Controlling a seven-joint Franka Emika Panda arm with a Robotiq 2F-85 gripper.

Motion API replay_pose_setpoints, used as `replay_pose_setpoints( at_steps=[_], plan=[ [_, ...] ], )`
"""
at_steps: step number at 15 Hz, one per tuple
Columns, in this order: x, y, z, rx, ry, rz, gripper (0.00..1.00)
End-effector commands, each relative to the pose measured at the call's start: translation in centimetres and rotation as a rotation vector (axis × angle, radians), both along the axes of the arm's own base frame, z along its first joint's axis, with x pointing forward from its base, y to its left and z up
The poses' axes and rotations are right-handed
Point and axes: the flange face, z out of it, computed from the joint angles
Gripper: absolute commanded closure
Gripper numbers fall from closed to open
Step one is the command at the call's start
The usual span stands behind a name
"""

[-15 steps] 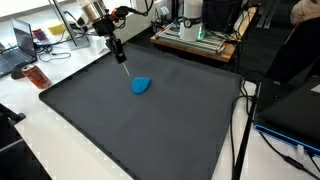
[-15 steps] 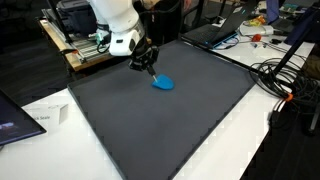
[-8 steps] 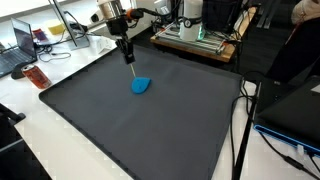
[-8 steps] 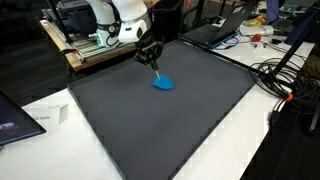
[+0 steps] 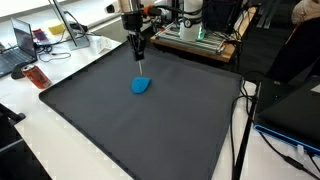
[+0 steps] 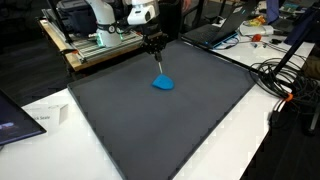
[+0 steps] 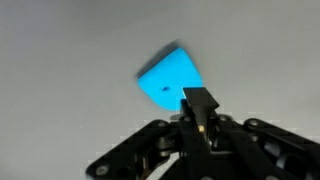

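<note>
Blue piece: a flat, wedge-shaped blue piece (image 5: 141, 85) lies on the dark mat, in its far half, seen in both exterior views (image 6: 162, 83). In the wrist view (image 7: 170, 78) it sits just beyond the tool tip.
Blue piece, change: same spot and same orientation as one second ago.
Thin rod: a thin rod (image 5: 140, 66) hangs nearly upright from the pincer. Its lower tip is just above the far edge of the blue piece. Whether it touches cannot be told.
Pincer: the pincer (image 5: 137, 47) is closed around the thin rod. In the wrist view (image 7: 200, 118) the fingers meet on the rod's light shaft.
Pincer, change: one second ago it stood off to one side of the blue piece, with the rod tilted. It has since moved a short way sideways, and it now stands over the blue piece (image 6: 153, 44) with the rod straighter.
Dark mat: the dark mat (image 5: 150, 130) covers most of the surface.
Worktop: the white worktop (image 5: 40, 135) shows around the mat's edges.
Surroundings: cables (image 6: 290, 75) lie on the worktop well apart from the blue piece.
</note>
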Motion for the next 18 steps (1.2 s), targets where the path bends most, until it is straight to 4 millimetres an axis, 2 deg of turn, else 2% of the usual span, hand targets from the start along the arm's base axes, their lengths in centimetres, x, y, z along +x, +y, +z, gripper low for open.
replay_pose_setpoints(
  at_steps=[1, 6, 7, 9, 12, 13, 18],
  plan=[
    [-1.6, 2.6, 2.1, -0.083, -0.017, -0.047, 0.97],
    [-0.8, 6.1, 4.6, -0.2, -0.041, -0.059, 0.97],
    [-0.6, 5.2, 3.3, -0.164, -0.02, -0.052, 0.88],
    [-0.5, 6.0, 4.0, -0.18, -0.037, -0.051, 0.88],
    [-0.5, 6.1, 4.1, -0.182, -0.04, -0.05, 0.88],
    [-0.5, 6.1, 4.1, -0.182, -0.04, -0.05, 0.97],
    [0.7, 7.3, 3.3, -0.199, 0.045, -0.049, 0.97]
  ],
)
